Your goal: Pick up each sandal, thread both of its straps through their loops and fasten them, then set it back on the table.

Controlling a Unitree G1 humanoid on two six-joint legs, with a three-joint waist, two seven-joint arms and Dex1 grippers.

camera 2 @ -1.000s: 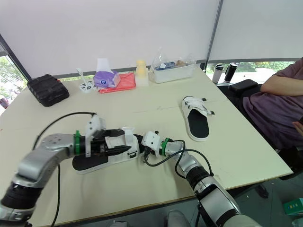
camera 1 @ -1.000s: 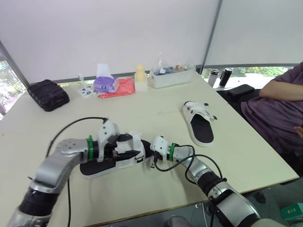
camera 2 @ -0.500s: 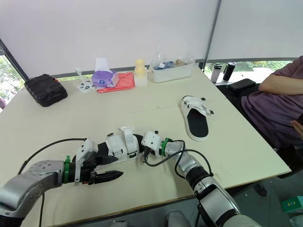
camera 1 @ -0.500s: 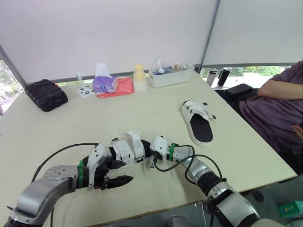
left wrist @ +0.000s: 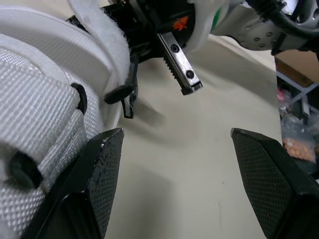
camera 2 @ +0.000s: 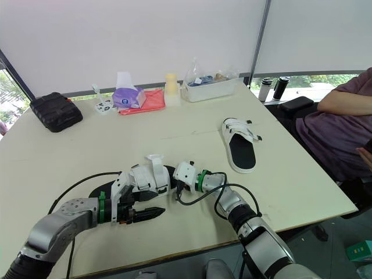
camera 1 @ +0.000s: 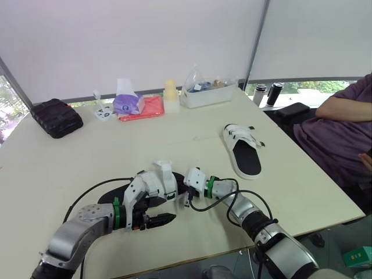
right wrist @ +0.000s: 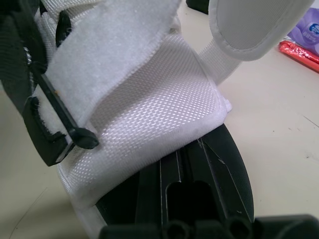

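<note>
We see the near sandal (camera 1: 152, 187) lying on the counter (camera 1: 192, 131) with its long axis running across us. Its strapped front points to the robot's right and its black footbed stretches away to the left. One white strap (camera 1: 163, 170) stands up loose above the upper.

The left tool (camera 1: 163, 220) lies low on the counter just on the robot's side of the strapped part. Its two black pads (left wrist: 105, 167) are spread wide with nothing between them, one of them hard beside the white mesh. The right tool (camera 1: 181, 185) sits at the sandal's front end, right against the straps; we cannot tell whether it has a grip. Its black cable (camera 1: 224, 197) loops over the counter close behind it.

The second sandal (camera 1: 243, 150) lies well apart to the right, lengthwise away from us, straps at its far end. Along the far edge stand a black case (camera 1: 55, 116), a purple tissue pack (camera 1: 129, 103), a red cloth (camera 1: 146, 107) and a clear tray (camera 1: 209, 93). A seated person (camera 1: 343, 133) is at the right.
</note>
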